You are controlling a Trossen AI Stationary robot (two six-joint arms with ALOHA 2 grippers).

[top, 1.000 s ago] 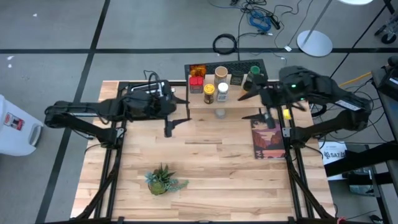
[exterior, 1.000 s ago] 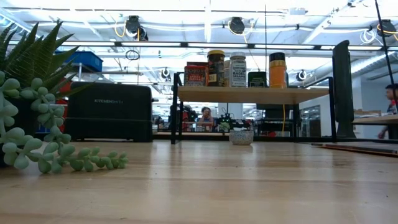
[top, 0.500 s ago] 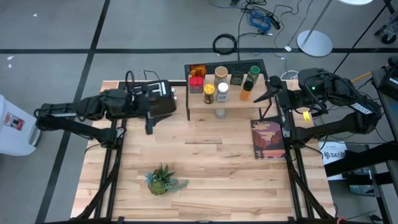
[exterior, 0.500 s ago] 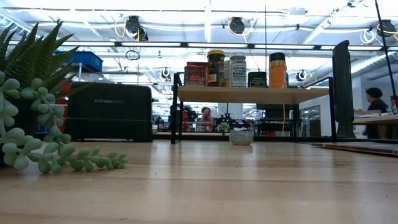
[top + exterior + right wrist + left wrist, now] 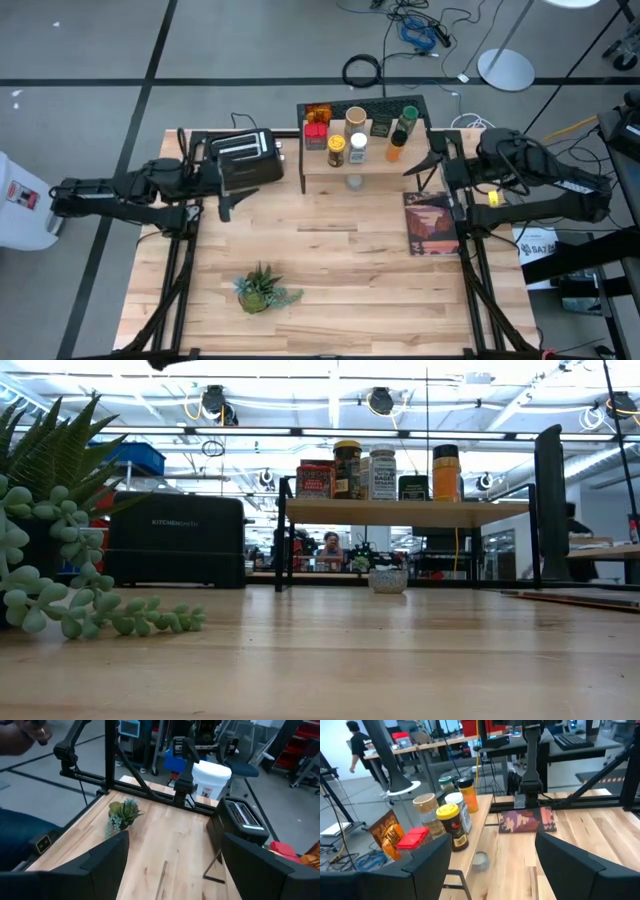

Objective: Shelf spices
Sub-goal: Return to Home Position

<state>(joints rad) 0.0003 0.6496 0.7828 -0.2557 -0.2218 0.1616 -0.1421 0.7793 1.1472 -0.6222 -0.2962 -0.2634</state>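
High view: left gripper (image 5: 231, 198), right gripper (image 5: 419, 156) gape empty over wooden table (image 5: 340, 265); grey floor (image 5: 90, 50) around

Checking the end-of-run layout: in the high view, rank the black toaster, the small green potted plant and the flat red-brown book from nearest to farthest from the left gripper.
1. Black toaster, just above the left gripper, upper left.
2. Green potted plant, lower left of centre.
3. Red-brown book, right side.
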